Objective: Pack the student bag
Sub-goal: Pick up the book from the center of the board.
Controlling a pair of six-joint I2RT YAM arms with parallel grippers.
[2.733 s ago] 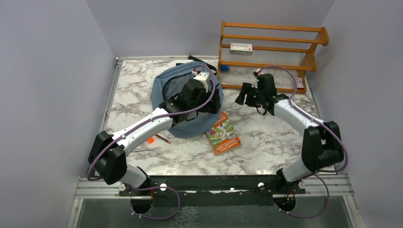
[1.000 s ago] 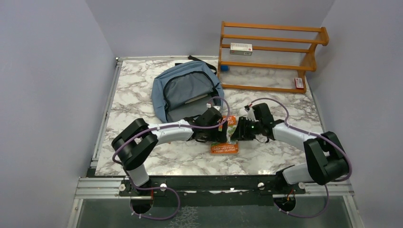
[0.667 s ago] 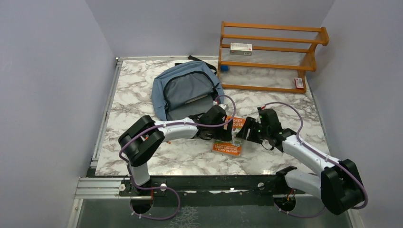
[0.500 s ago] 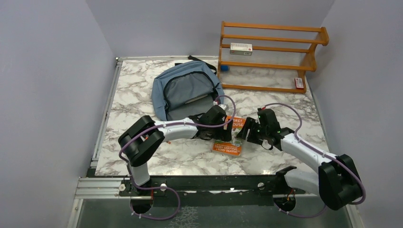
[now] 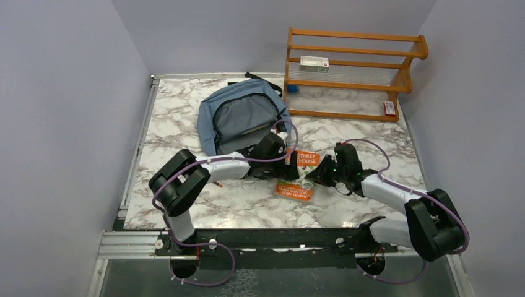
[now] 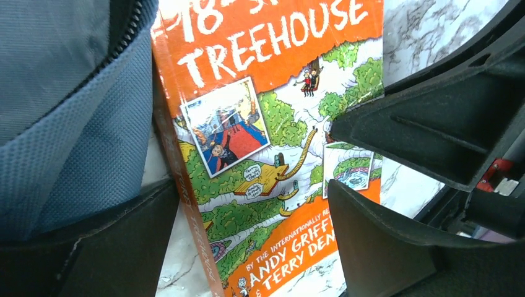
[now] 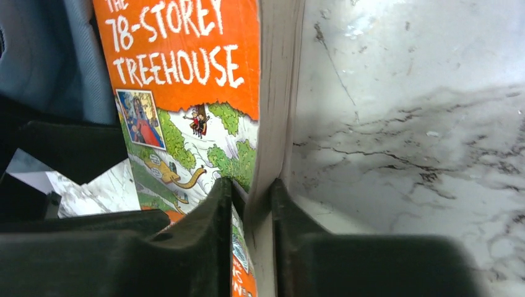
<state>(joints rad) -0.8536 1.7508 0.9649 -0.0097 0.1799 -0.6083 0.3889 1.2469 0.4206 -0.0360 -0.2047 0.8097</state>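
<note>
I'm clamping the right gripper on the book's page edge, left gripper straddling it wide apart, aiming for a level lift toward the student bag just beside that left gripper.

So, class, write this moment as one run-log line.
right gripper: shut on paperback edge | left gripper: open, straddling paperback | student bag: paperback not yet inside

The white, grey-veined marble-pattern table carried a soft dusty-blue fabric student bag, an orange paperback book just beside it, and a slatted wooden rack at its far right.
</note>
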